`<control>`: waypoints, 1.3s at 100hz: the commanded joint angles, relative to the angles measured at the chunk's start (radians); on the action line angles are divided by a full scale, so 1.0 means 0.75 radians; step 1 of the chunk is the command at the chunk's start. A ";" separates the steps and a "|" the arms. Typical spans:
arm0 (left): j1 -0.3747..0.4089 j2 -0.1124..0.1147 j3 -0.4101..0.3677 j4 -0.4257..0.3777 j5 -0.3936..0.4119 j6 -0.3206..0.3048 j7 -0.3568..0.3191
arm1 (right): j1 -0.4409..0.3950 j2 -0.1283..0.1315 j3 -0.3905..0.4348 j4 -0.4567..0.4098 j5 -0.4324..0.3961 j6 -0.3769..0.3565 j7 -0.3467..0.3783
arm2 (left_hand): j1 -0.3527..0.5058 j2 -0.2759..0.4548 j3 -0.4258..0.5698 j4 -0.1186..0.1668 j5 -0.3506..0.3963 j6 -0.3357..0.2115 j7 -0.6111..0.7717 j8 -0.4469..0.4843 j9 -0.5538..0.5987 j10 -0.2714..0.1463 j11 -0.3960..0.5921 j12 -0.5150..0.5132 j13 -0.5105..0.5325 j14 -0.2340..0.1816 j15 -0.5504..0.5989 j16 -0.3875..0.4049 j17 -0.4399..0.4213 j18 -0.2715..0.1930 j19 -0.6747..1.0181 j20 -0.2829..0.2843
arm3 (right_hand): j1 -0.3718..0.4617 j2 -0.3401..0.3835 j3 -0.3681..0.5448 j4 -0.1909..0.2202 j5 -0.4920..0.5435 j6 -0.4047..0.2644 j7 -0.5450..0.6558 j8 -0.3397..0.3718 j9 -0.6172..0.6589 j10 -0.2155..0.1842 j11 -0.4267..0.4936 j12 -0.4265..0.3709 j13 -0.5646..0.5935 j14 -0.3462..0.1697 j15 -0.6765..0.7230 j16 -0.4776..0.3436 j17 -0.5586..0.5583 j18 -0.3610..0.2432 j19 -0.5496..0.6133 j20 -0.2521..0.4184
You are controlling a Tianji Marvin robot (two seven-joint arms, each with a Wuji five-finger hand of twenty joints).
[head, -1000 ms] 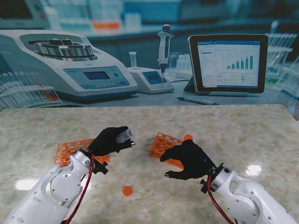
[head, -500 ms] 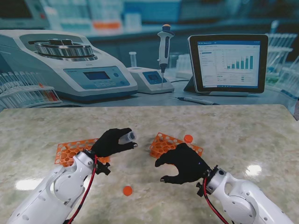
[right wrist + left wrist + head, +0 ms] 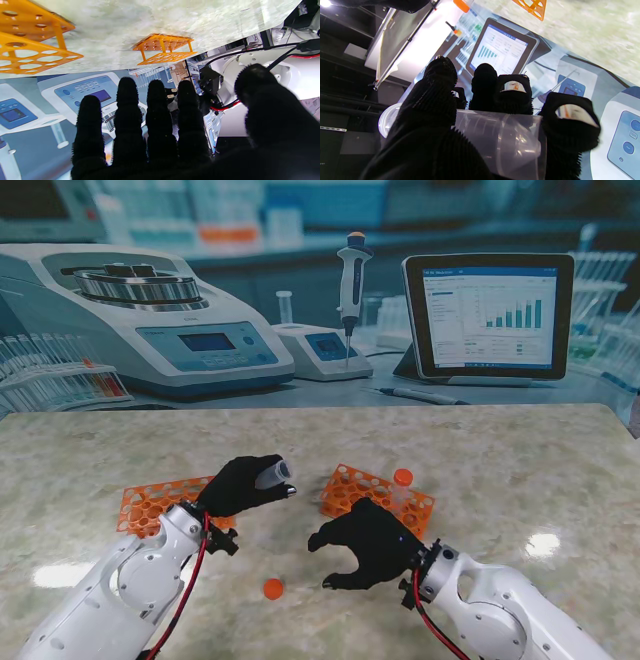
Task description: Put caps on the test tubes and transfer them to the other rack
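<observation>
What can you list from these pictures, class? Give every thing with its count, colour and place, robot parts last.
test tube rack: one, orange, on the table's left, partly behind the left robot hand.
second rack: one, orange, centre right.
capped tube: one, orange cap, standing in the second rack.
loose cap: one, orange, on the table nearer to me.
test tube: one, clear, uncapped, held.
table: one, pale marble.
left robot hand: black glove, gripping the test tube.
right robot hand: black glove, open, holding nothing.
</observation>
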 commanded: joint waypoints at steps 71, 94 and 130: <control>0.025 0.003 -0.028 -0.022 -0.025 -0.006 -0.028 | 0.181 0.006 -0.299 0.077 0.045 0.040 0.099 | -0.013 0.058 0.012 -0.021 0.041 -0.070 0.121 0.086 0.047 0.004 0.034 0.009 0.065 -0.057 0.067 -0.011 0.075 -0.160 0.271 0.035 | 0.051 -0.086 0.090 -0.009 -0.030 0.030 -0.010 0.091 -0.047 0.022 0.062 0.125 0.036 -0.038 0.075 0.116 0.035 -0.073 0.093 0.149; 0.033 0.006 -0.039 -0.030 -0.028 -0.003 -0.042 | 0.266 0.005 -0.412 0.130 0.085 0.054 0.121 | -0.011 0.062 0.007 -0.021 0.037 -0.070 0.119 0.086 0.045 0.001 0.034 0.010 0.064 -0.057 0.067 -0.012 0.075 -0.157 0.271 0.031 | 0.077 -0.087 0.099 -0.005 -0.032 0.030 -0.014 0.098 -0.050 0.024 0.060 0.130 0.036 -0.038 0.075 0.122 0.039 -0.077 0.096 0.164; 0.052 0.014 -0.065 -0.047 -0.024 -0.008 -0.065 | 0.386 -0.007 -0.584 0.221 0.131 0.060 0.104 | -0.012 0.069 -0.004 -0.019 0.032 -0.077 0.117 0.086 0.039 -0.004 0.033 0.011 0.053 -0.050 0.063 -0.013 0.072 -0.133 0.252 0.016 | 0.126 -0.087 0.124 -0.002 -0.046 0.025 -0.026 0.099 -0.058 0.022 0.058 0.133 0.038 -0.040 0.082 0.131 0.045 -0.084 0.105 0.183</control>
